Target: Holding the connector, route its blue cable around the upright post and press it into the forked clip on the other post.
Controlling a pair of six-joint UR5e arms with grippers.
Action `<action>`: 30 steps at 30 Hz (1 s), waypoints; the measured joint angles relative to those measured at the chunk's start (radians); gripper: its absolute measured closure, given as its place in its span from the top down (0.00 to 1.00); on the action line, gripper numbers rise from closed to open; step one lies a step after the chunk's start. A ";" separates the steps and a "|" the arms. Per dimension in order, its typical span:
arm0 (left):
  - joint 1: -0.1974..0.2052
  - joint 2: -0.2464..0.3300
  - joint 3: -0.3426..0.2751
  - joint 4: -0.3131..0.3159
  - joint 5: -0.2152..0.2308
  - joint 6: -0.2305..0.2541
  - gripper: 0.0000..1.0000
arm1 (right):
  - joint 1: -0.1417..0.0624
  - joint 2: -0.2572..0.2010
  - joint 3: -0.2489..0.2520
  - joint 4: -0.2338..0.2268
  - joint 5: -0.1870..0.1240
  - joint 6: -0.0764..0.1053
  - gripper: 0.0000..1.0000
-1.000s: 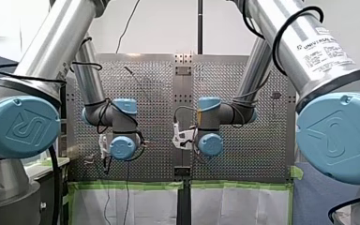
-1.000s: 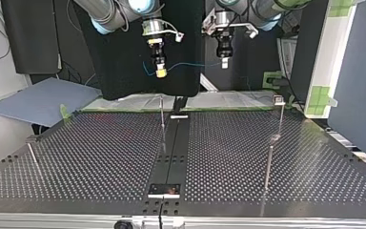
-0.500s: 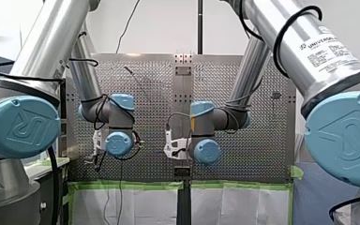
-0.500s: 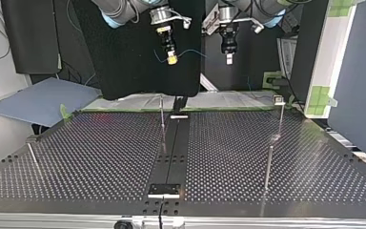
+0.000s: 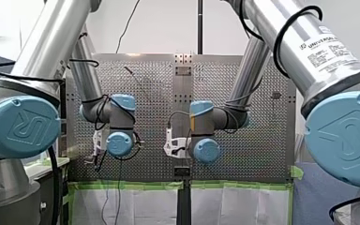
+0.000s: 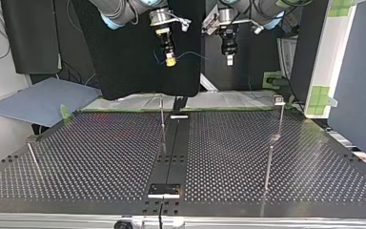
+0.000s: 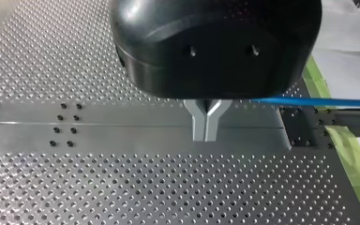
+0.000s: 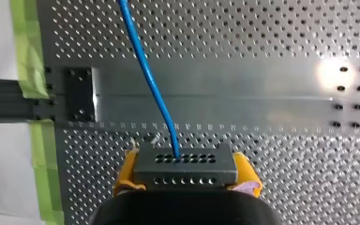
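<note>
Connector [image 8: 186, 164] is clamped between the yellow pads of my right gripper [image 8: 186, 174], high over the perforated table [image 6: 100, 157], with the blue cable [image 8: 152, 84] running off it. A thin post [image 6: 162, 117] and a block-topped post [image 6: 280, 114] stand well below. My left gripper [image 7: 206, 133] points down alongside, metal fingers pressed together, the cable passing beside it.

Thin upright posts [image 6: 162, 121] rise from the table [image 6: 100, 157], with open room between them.

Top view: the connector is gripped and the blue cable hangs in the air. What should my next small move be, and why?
Probably lower my right gripper, shut on the connector, toward the upright post. It hangs well above the table, and the blue cable is not yet round any post.
</note>
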 joint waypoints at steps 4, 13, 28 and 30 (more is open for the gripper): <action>-0.009 0.001 0.028 -0.020 -0.009 -0.019 0.00 | -0.017 -0.026 -0.027 0.027 0.027 0.024 0.00; 0.005 0.072 0.107 -0.096 -0.005 -0.083 0.00 | -0.044 -0.102 -0.104 0.103 0.050 0.066 0.00; 0.035 0.206 0.243 -0.207 -0.011 -0.124 0.00 | -0.052 -0.230 -0.231 0.231 -0.021 0.059 0.00; 0.041 0.224 0.261 -0.219 -0.016 -0.133 0.00 | -0.052 -0.244 -0.248 0.248 -0.037 0.061 0.00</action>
